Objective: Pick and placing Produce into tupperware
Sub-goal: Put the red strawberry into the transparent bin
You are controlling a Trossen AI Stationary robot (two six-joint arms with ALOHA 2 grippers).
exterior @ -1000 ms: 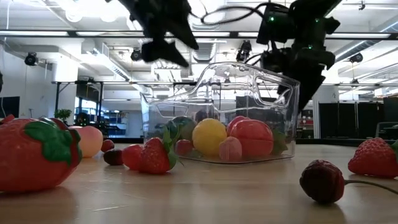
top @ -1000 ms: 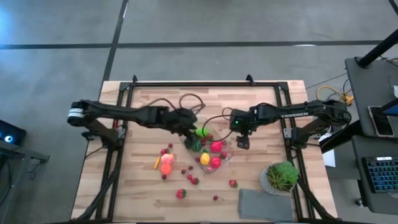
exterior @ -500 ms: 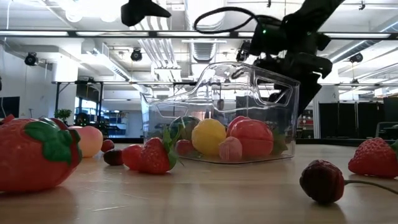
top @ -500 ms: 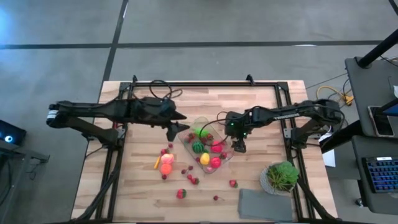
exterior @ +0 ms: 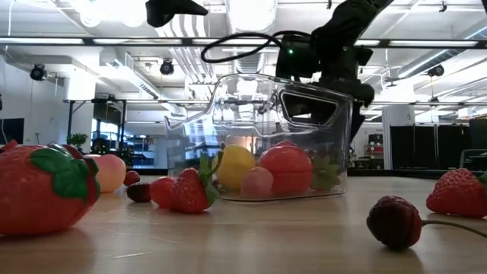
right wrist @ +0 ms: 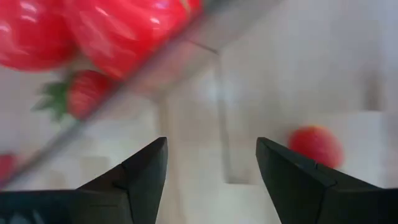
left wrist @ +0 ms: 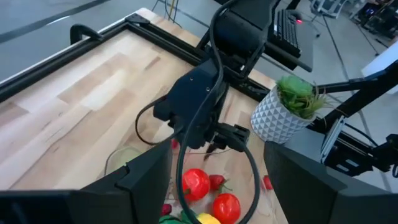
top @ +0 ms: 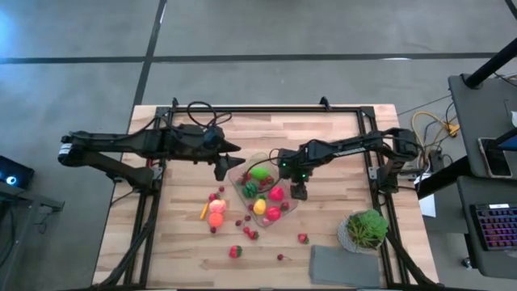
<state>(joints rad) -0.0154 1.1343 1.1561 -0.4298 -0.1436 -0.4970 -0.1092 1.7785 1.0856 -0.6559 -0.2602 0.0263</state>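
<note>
The clear tupperware (top: 239,183) (exterior: 251,114) stands on the table's middle and holds several produce pieces: a green one (top: 258,172), a red one (top: 276,192), a yellow one (top: 259,207). More produce lies on the wood to its near left: an orange fruit (top: 216,213) and strawberries (top: 235,251). My right gripper (top: 299,192) (exterior: 338,122) (right wrist: 211,180) is open, pointing down at the tub's right corner. My left gripper (top: 230,162) (left wrist: 217,186) is open and hangs raised just left of the tub, touching nothing. My right gripper meets the tupperware at its right corner (right wrist: 217,93), coming from above with open fingers (right wrist: 143,177) pointing down. The tub stays flat on the table. Whether one finger is inside the wall or both are outside, I cannot tell.
A potted green plant (top: 367,230) stands near the right near corner, with a flat grey cloth (top: 343,265) beside it. A strawberry (top: 303,238) and a cherry (exterior: 394,222) lie on the near part of the table. Black frame rails run along the table's left, right and far sides.
My left gripper drew back from above the tub, rising and moving toward the table's left. My right gripper moved left against the tub's right corner, and the tub with its produce slid a little toward the left along the table.
</note>
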